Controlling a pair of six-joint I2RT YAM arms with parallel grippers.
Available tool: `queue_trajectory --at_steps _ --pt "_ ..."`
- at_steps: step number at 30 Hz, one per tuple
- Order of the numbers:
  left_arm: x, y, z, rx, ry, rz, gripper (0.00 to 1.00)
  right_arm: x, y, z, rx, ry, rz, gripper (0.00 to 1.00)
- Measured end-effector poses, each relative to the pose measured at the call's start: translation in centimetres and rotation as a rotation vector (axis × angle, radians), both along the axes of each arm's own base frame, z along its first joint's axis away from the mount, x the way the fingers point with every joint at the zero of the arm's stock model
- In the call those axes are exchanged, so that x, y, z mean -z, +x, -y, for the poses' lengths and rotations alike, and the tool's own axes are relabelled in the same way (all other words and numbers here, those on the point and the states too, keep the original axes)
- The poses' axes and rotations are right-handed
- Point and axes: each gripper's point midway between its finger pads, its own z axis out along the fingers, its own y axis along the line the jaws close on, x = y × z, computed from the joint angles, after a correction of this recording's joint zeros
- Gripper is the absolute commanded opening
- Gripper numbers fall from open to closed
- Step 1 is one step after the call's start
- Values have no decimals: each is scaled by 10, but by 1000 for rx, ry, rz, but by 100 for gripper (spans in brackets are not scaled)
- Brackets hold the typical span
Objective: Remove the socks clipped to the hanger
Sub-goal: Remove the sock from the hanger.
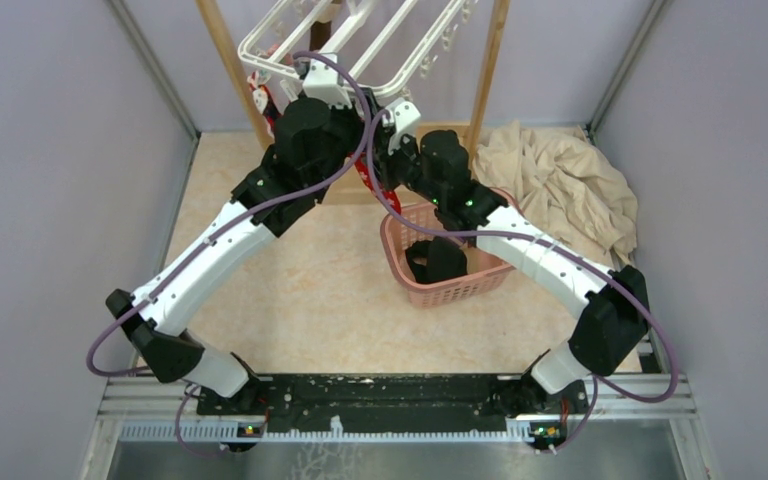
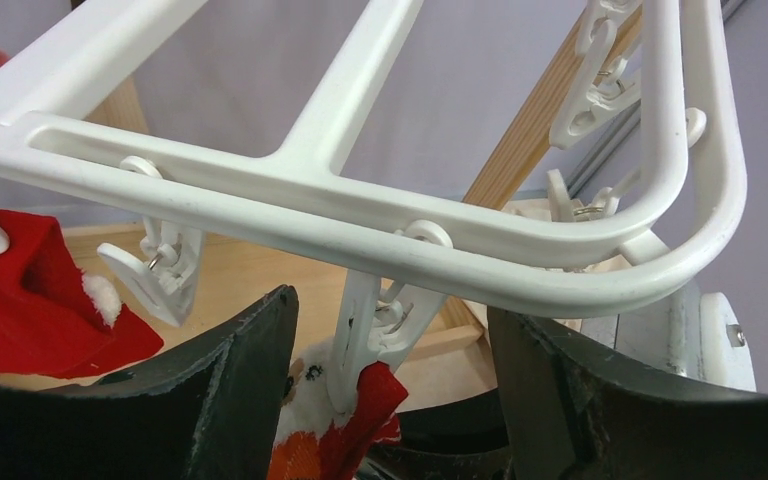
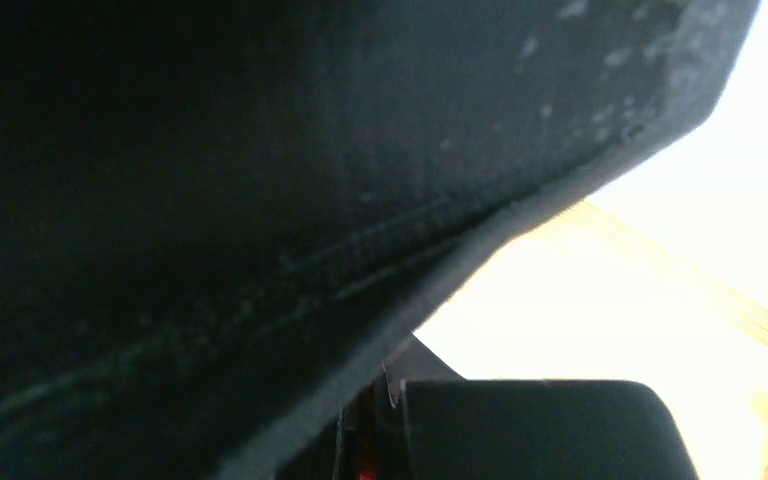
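Where the left gripper (image 2: 390, 312) sits just under the near rail of the hanger (image 2: 360, 225), its dark fingers (image 2: 230, 390) stand wide apart, gripping nothing. Between them hangs one clip (image 2: 365, 330), pinching a red sock with white pattern (image 2: 335, 440); neither finger clearly touches clip or sock. To the left on the same rail: an empty clip (image 2: 160, 270), then a second red sock (image 2: 20, 300) caught at the rack's corner. Top view: hanger tilted, high between the posts of the wooden frame (image 1: 228, 60), both arms reaching up to it. Right gripper (image 1: 401, 118) is just below the left one, jaws closed. A hard black part of the left gripper fills over half its wrist view, close to the lens. Pink basket (image 1: 400, 262) is on the table (image 1: 290, 280) under the right arm, with a black item (image 1: 438, 262) inside. Crumpled beige cloth (image 1: 560, 180) lies in the far right corner.
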Motion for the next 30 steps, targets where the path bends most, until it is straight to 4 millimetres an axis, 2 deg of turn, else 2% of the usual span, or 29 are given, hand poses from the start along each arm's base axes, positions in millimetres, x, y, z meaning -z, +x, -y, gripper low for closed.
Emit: queue_trajectory --at_steps 4,11,15,22,30 --pt "-2 2 0 -30 -9 11 59 0 1 1 2 -1 1 0" --pt "-4 4 -3 -66 -13 23 54 4 -1 1 -4 -5 -4 0" --pt "-5 5 -5 -76 -16 27 45 4 -1 1 -5 -4 -4 0" --pt "-5 5 -6 -80 -12 30 21 6 -3 2 -8 -7 -8 0" --pt "-5 5 -5 -80 -7 32 17 15 -8 7 -8 -19 -22 0"
